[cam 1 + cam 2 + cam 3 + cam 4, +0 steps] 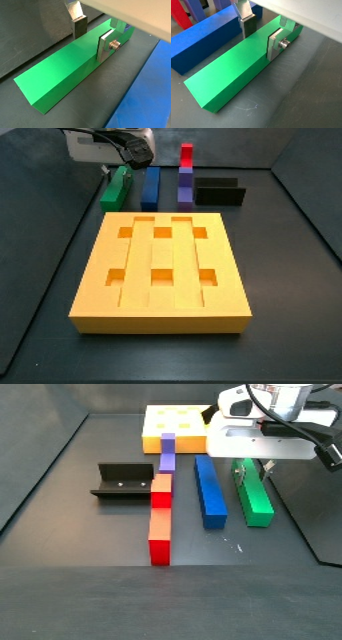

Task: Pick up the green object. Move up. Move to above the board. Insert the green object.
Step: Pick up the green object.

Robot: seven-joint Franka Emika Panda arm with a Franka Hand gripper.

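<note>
The green object [63, 72] is a long matte green bar lying flat on the dark floor, seen in both wrist views [234, 72] and both side views [116, 190] [253, 496]. My gripper [92, 36] [261, 35] is low over the middle of it, with a silver finger [106, 45] on one long side and the other finger [79, 26] on the opposite side. The jaws stand open with a small gap to the bar. The board [160, 308] [167, 419] is a large orange-yellow slab with square holes, apart from the bar.
A blue bar [204, 40] [209, 489] lies parallel right beside the green bar. Beyond it lie a purple bar [168, 454] and red pieces [159, 549] in a line. The dark fixture [123, 480] [221, 191] stands further off.
</note>
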